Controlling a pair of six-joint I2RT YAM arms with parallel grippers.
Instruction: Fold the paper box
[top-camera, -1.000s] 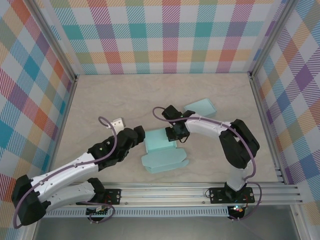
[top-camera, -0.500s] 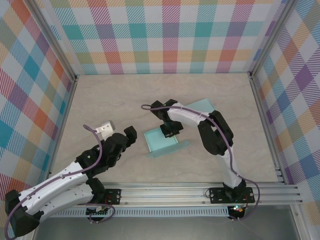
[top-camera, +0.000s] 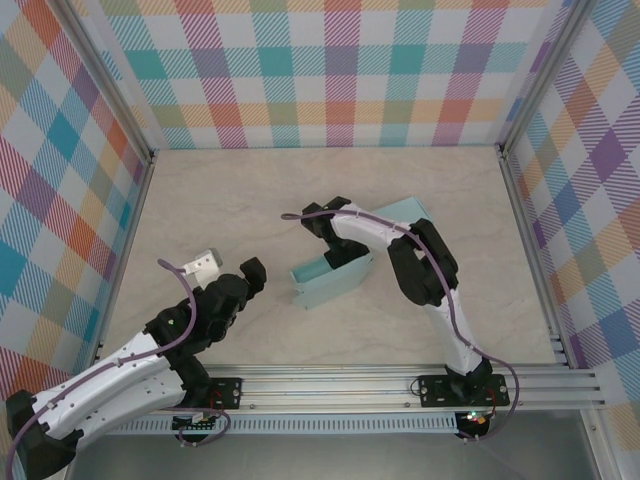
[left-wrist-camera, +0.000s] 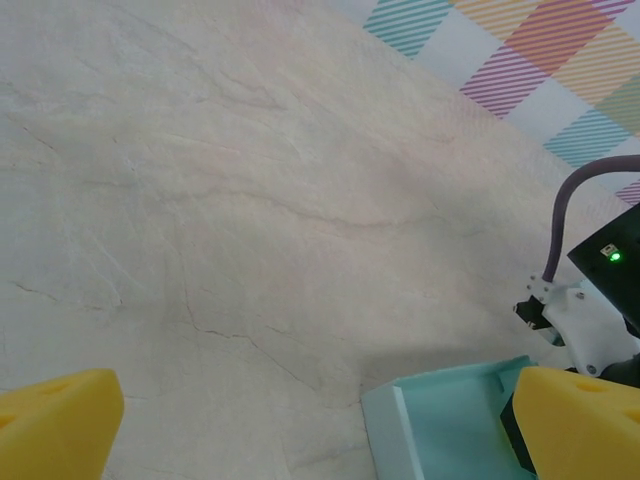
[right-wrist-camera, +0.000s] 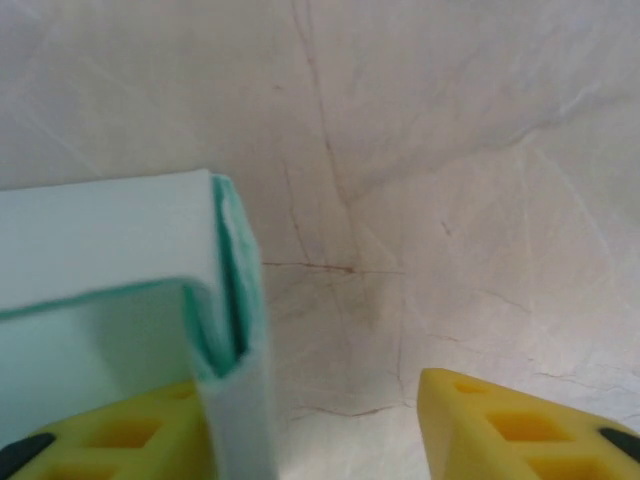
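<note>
Left gripper (left-wrist-camera: 318, 425) is hanging wide open at 9 o'clock over the pale marble-look table (top-camera: 200, 200), the mint-green paper box (top-camera: 328, 283) is sitting mid-table, and the right gripper (right-wrist-camera: 320, 425) is hovering at its 12 o'clock wall, jaws parted, not pinching.

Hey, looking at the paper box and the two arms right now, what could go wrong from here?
The doubled-over wall of the paper box stands between the right end effector's open jaws, unclamped; it may spring back open. One finger sits close beside that wall, so pulling away could snag and drag the box. The left end effector is open and clear of the box, so nothing steadies it.
</note>
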